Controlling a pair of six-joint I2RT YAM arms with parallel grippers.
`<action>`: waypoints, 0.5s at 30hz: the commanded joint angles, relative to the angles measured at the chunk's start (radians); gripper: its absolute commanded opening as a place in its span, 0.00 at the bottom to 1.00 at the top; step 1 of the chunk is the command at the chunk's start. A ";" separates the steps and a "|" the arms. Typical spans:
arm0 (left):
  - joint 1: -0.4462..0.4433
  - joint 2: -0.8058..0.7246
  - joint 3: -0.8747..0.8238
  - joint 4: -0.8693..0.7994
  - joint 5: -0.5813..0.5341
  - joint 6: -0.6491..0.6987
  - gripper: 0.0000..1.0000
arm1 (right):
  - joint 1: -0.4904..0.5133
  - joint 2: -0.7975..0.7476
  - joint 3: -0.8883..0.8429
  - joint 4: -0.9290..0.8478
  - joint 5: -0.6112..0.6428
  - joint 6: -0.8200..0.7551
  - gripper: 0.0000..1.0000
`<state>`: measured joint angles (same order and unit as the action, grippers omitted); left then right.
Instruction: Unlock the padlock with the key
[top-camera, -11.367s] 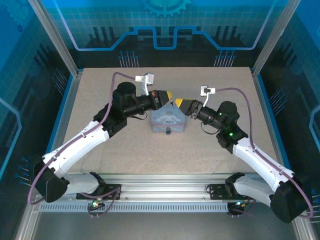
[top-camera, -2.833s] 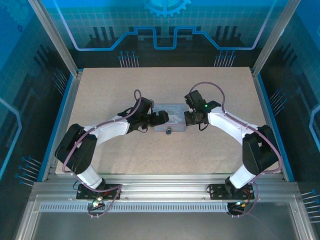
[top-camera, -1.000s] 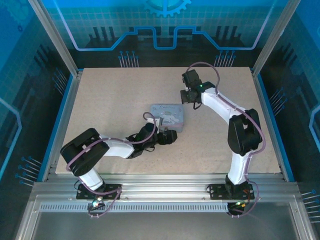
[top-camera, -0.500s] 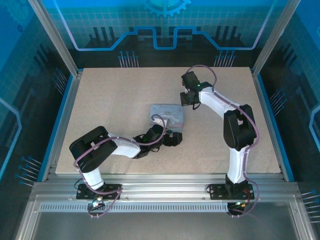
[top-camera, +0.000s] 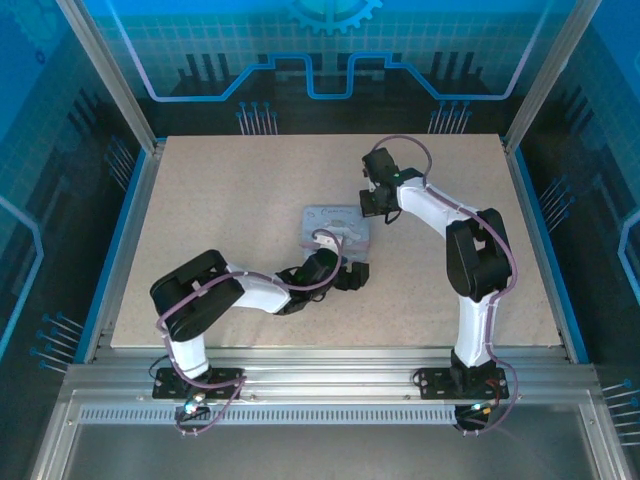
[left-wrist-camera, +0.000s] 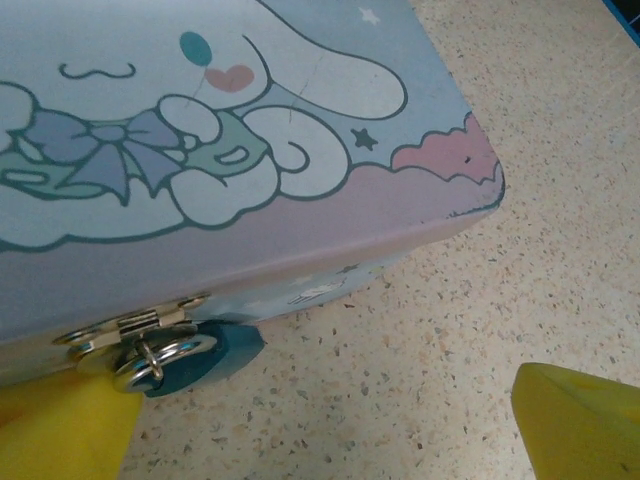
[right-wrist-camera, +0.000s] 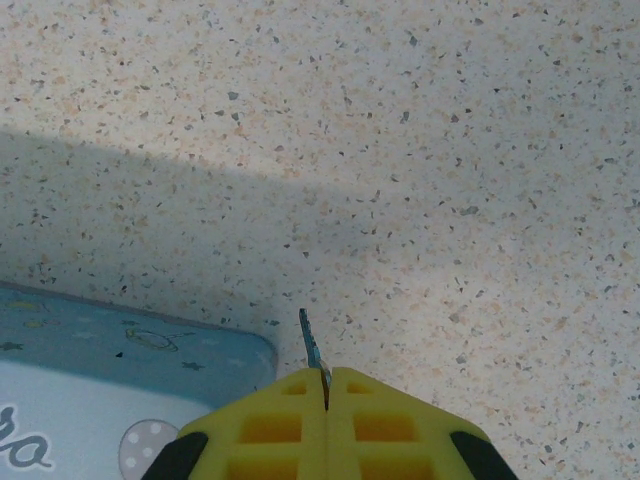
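The padlock is a small teal body with a silver shackle, hanging from the metal hasp on the front of the pale blue cartoon tin. My left gripper hovers low in front of it, open, with its yellow fingertips wide apart and the padlock near the left one. From above, the left gripper sits at the tin's near edge. My right gripper is shut on the key, whose thin toothed blade sticks out past the pads. It hangs by the tin's far right corner.
The speckled beige tabletop spreads wide on all sides of the tin. Aluminium posts and blue walls enclose the table. A corner of the tin lies just left of the right gripper.
The left gripper has slid rightward along the tin's near edge, to the padlock. The right arm has shifted slightly toward the tin, still shut on the key.
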<state>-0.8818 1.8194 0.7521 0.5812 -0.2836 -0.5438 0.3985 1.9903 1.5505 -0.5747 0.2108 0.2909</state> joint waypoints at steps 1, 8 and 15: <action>-0.008 0.017 0.011 0.025 0.022 0.012 0.92 | 0.005 -0.010 -0.014 0.010 -0.018 0.009 0.00; -0.005 0.002 -0.076 0.201 0.089 0.008 0.84 | 0.006 -0.005 -0.023 0.016 -0.034 0.012 0.00; 0.002 0.021 -0.091 0.288 0.151 -0.012 0.80 | 0.011 -0.013 -0.033 0.021 -0.034 0.014 0.00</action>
<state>-0.8810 1.8240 0.6701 0.7650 -0.1833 -0.5480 0.3985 1.9903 1.5368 -0.5491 0.2001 0.2932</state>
